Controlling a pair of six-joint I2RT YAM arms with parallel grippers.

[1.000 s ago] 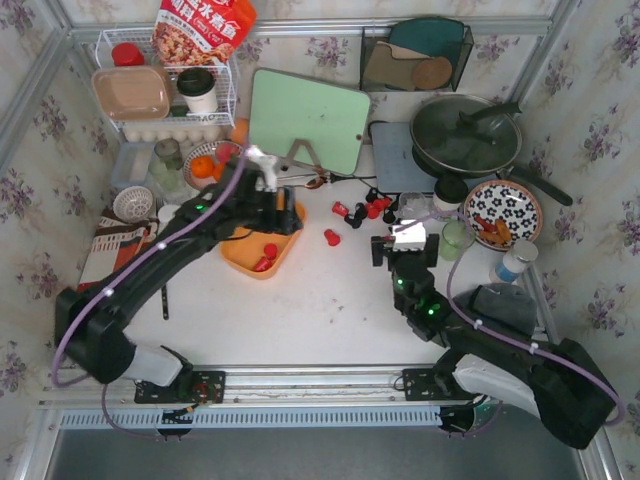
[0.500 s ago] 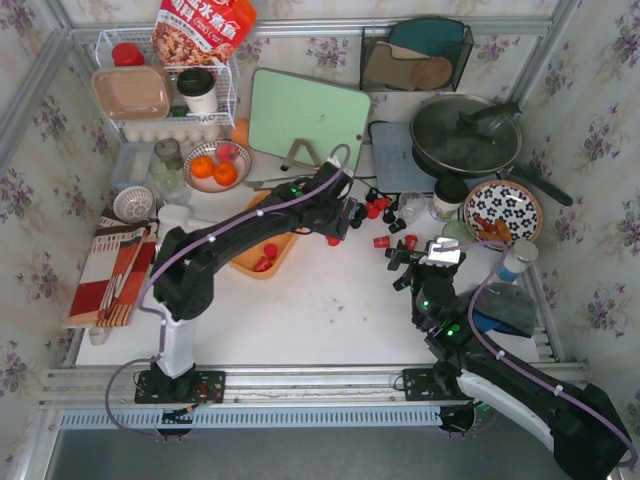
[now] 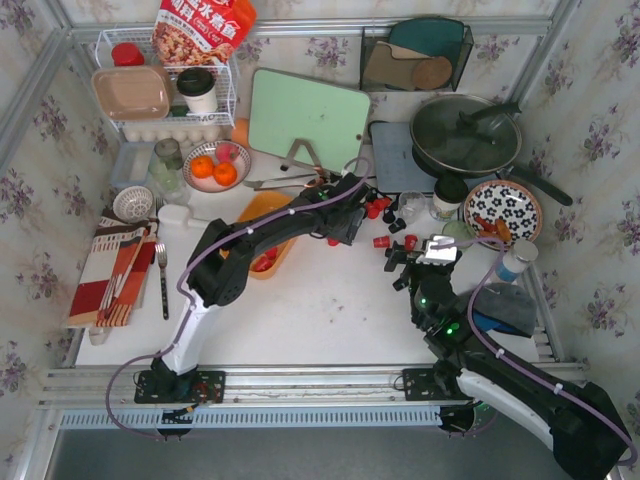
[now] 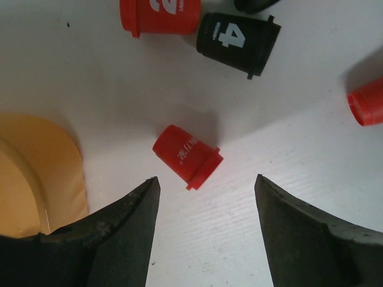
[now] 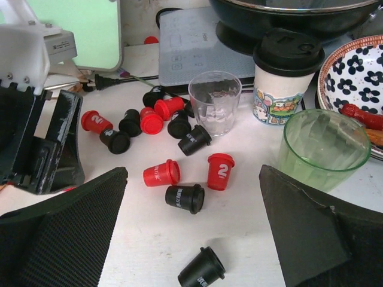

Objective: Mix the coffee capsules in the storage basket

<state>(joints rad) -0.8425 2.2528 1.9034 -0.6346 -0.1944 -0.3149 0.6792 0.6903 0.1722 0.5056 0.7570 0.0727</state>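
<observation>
Red and black coffee capsules [image 3: 385, 215] lie loose on the white table right of the orange storage basket [image 3: 258, 208], which holds a few red ones [image 3: 265, 262]. My left gripper [image 3: 345, 222] is open and empty over the table. In the left wrist view [image 4: 206, 180] a red capsule [image 4: 187, 156] lies on its side just ahead of the fingertips, and a basket corner [image 4: 36, 173] shows at the left. My right gripper [image 3: 405, 262] is open and empty. Its wrist view [image 5: 192, 174] shows a red capsule [image 5: 161, 173], a red "2" capsule [image 5: 220, 171] and a black one [image 5: 185, 198] ahead.
A clear glass [image 5: 215, 101], a green cup [image 5: 323, 143] and a lidded paper cup [image 5: 287, 66] stand by the capsules. A pan [image 3: 465, 135], a flowered plate [image 3: 503, 213], a green board [image 3: 308, 120] and a bowl of oranges [image 3: 213, 168] sit behind.
My left arm swung from over the basket to the right, to the loose capsules. My right gripper drew back and to the right a little, then held still.
</observation>
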